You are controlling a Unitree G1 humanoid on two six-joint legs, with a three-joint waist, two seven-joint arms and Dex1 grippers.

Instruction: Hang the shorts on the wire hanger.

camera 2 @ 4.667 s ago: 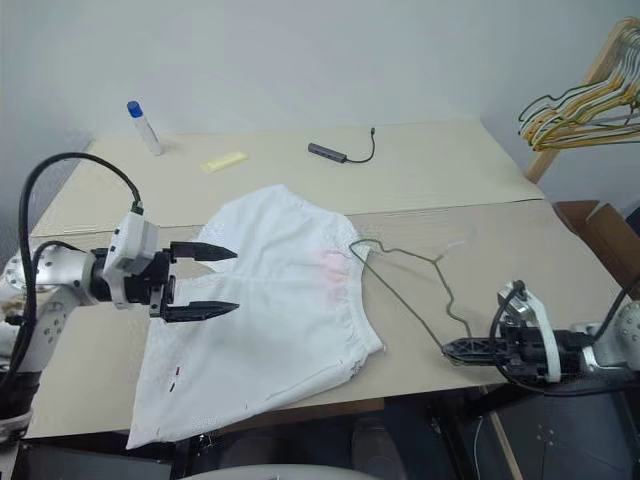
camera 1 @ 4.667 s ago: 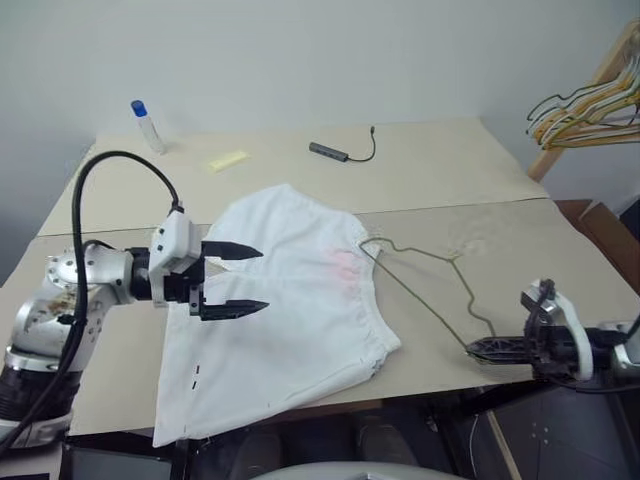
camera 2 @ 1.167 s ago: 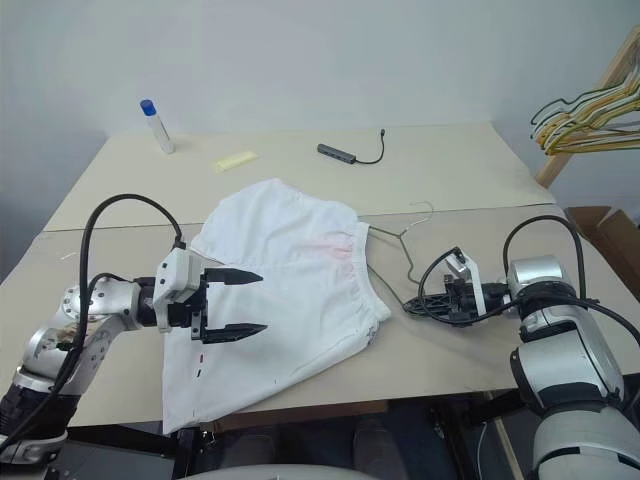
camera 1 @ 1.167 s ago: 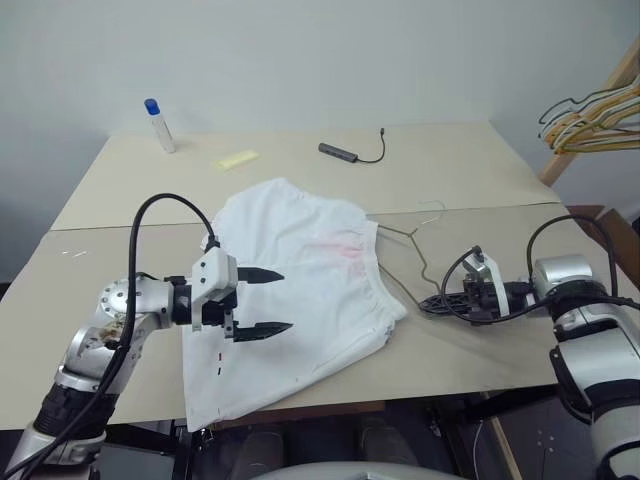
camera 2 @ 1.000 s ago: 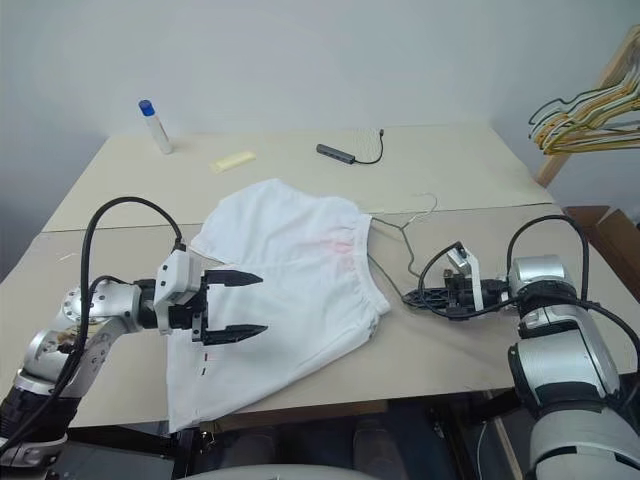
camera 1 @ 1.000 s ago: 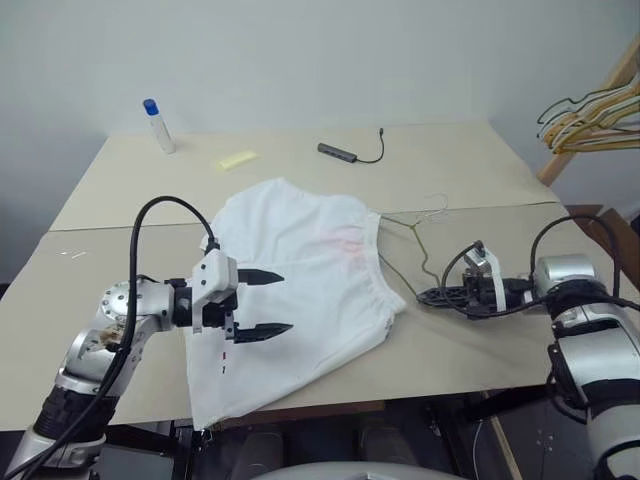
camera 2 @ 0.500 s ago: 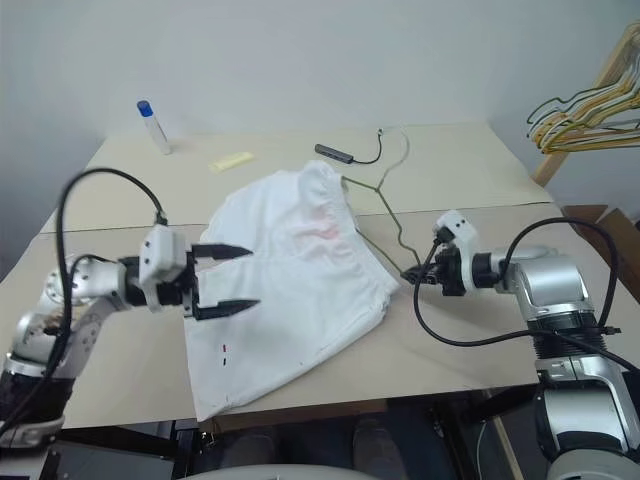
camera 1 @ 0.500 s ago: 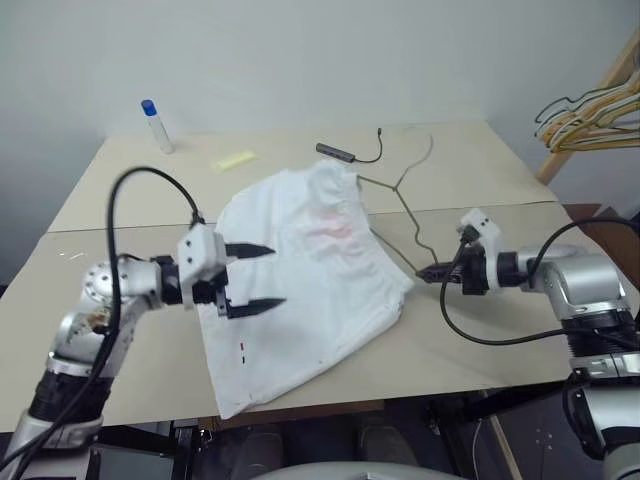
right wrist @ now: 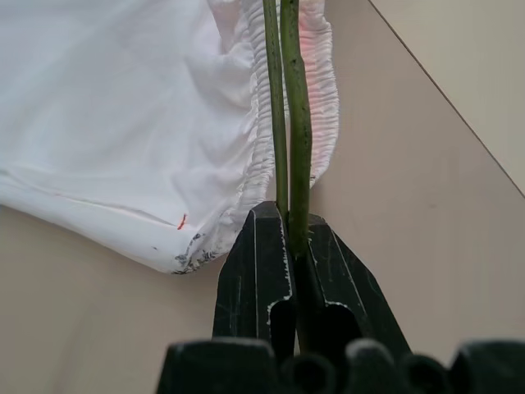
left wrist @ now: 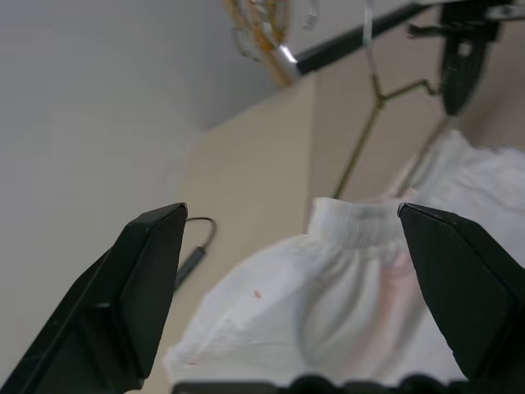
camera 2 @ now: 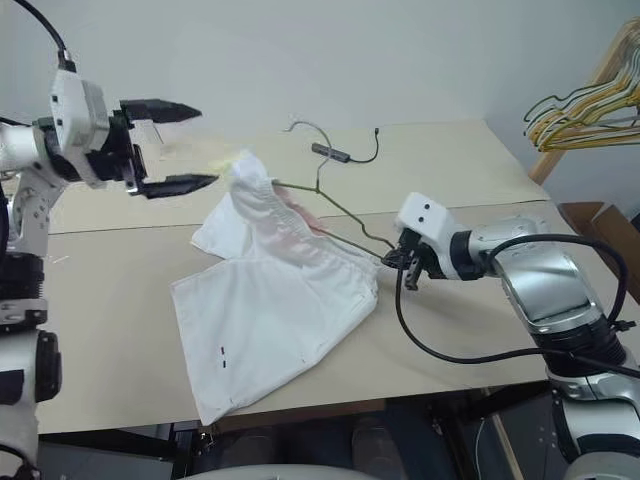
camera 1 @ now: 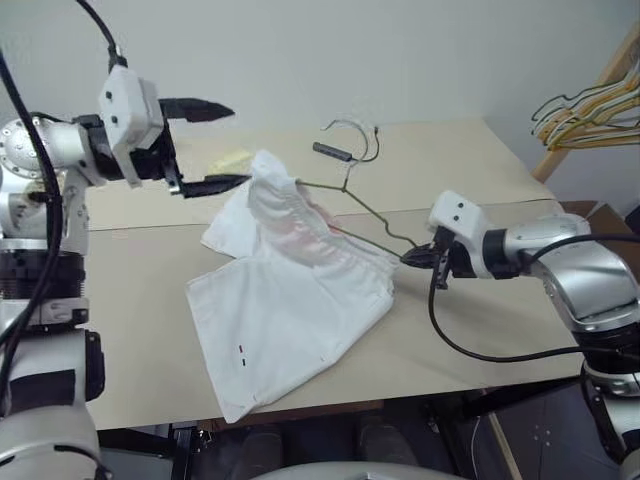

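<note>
**Hanger threaded into waistband, shorts half lifted**

The left gripper (camera 1: 200, 145) hangs above the far-left side of the table (camera 1: 480, 300), its two fingers spread wide and holding nothing, aimed toward the raised waistband just beside it.

In the middle, the shorts (camera 1: 290, 300) lie partly on the table: the legs and hem rest flat toward the near edge, while the gathered waistband is hoisted up on one end of the hanger (camera 1: 345, 195). The cloth looks light and limp; I judge it will sag, bunch and slide along smooth wire if tilted. The elastic waistband is the firmest part and the sensible place to pinch, near its free side, to spread it along the wire.

The hanger slants up and away, hook in the air over the far table. It is thin and probably springy, so it may twist in a grip.

On the right, the right gripper (right wrist: 289, 238) is clamped tight on the hanger's lower corner, beside the waistband.
</note>
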